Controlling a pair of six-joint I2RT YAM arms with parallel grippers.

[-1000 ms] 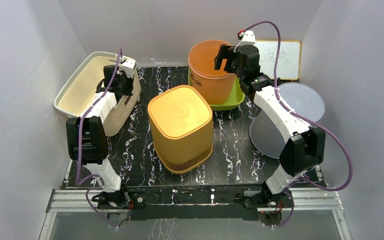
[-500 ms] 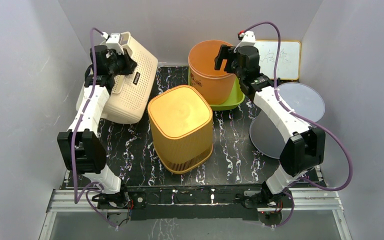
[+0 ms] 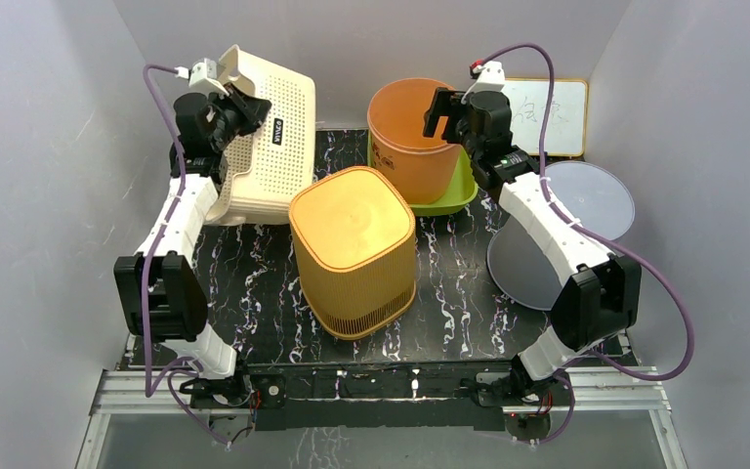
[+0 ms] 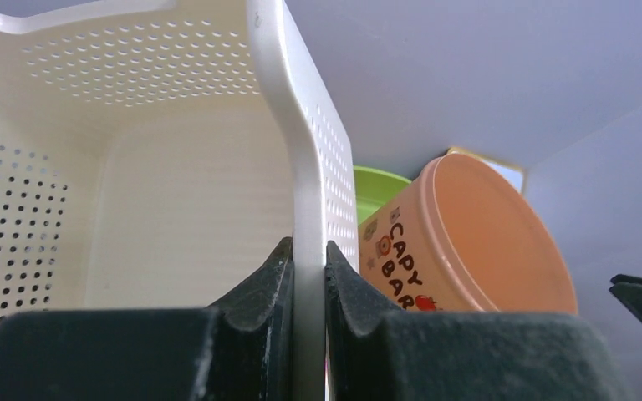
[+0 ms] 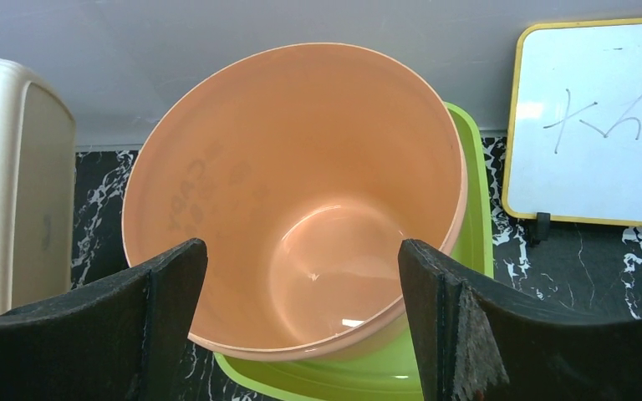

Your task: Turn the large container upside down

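**Cream basket swung up on edge, flip about half done**

Hoisted from its slouch at the table's (image 3: 449,293) left side a second before, the cream basket (image 3: 283,161) stood almost on end at the back left, smooth base facing the room's middle. The left gripper (image 4: 308,255) was clamped tight on its side wall. Whether the lower rim touched the table could not be told. The mouth had yet to come down. At centre sat a yellow bin (image 3: 352,244). Further right, the right gripper (image 5: 301,246) hung wide open and empty-handed over an orange bucket (image 3: 405,127).

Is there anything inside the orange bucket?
No, the orange bucket shows only its bare, shiny bottom when seen from above.
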